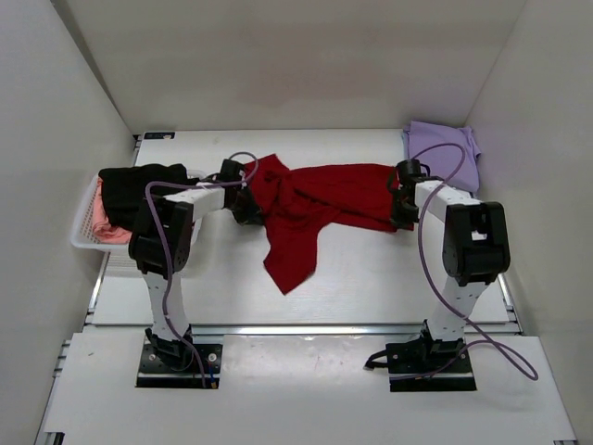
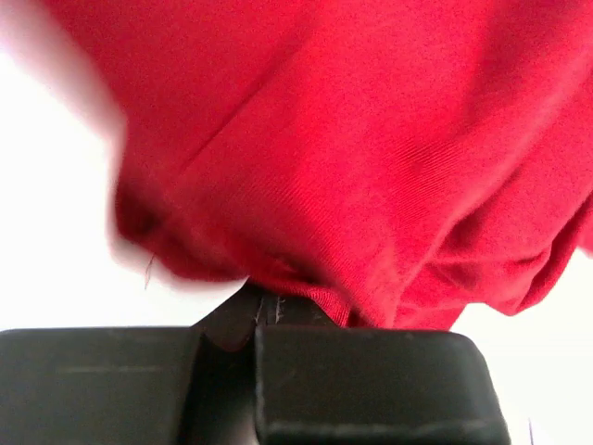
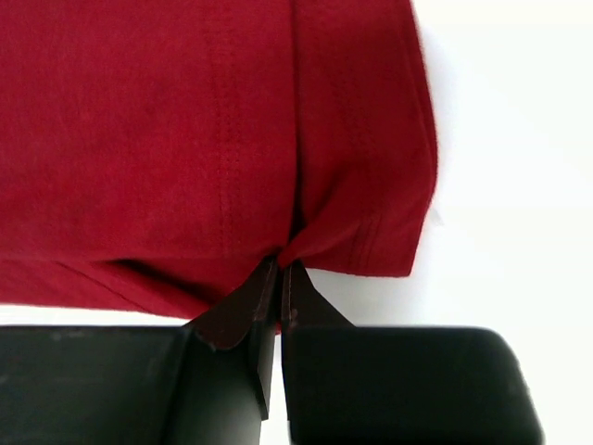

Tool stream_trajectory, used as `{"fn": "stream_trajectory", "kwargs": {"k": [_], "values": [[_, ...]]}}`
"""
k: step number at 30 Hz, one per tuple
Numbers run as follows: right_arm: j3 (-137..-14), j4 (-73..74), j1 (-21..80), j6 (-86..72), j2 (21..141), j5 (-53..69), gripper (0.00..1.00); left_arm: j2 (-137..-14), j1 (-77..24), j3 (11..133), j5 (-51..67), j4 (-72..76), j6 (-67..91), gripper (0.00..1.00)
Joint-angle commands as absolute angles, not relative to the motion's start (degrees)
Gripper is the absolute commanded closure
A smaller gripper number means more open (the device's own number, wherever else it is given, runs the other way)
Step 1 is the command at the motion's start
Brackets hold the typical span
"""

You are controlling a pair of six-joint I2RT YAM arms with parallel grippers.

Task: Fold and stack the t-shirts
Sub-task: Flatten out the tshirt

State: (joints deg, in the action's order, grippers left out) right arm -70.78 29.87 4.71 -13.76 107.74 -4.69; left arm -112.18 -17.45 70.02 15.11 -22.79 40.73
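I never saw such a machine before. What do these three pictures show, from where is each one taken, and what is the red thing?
Two robot arms are bolted at the near edge of a white table. The wide picture comes from a camera above and behind them; the two close pictures come from cameras on their wrists. Each arm ends in a two-finger gripper. The left gripper and the right gripper are both shut on edges of a red t-shirt. A lavender t-shirt lies at the far right. A white basket at the left holds black cloth and pink cloth.
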Motion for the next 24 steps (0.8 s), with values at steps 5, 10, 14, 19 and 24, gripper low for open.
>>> {"fn": "stream_trajectory", "kwargs": {"k": [5, 10, 14, 19, 24], "values": [[-60.30, 40.34, 1.67, -17.31, 95.55, -9.76, 1.00, -123.03, -11.95, 93.31, 6.95, -32.59, 33.76, 0.98], [-57.22, 40.51, 0.18, -18.10, 92.81, -8.43, 1.00, -123.05, -11.95, 100.04, 13.42, -34.28, 32.78, 0.35], [-58.54, 41.22, 1.31, -17.14, 93.78, -9.23, 1.00, -112.19, -12.13, 89.32, 17.93, -29.10, 34.89, 0.83], [-59.32, 40.61, 2.02, -17.93, 94.05, -8.18, 1.00, -100.30, -13.62, 69.04, 19.77, -26.02, 35.94, 0.67], [-58.63, 39.82, 2.99, -17.93, 94.13, -7.74, 1.00, -96.59, -18.09, 57.22, 20.92, -22.06, 38.76, 0.42]]}}
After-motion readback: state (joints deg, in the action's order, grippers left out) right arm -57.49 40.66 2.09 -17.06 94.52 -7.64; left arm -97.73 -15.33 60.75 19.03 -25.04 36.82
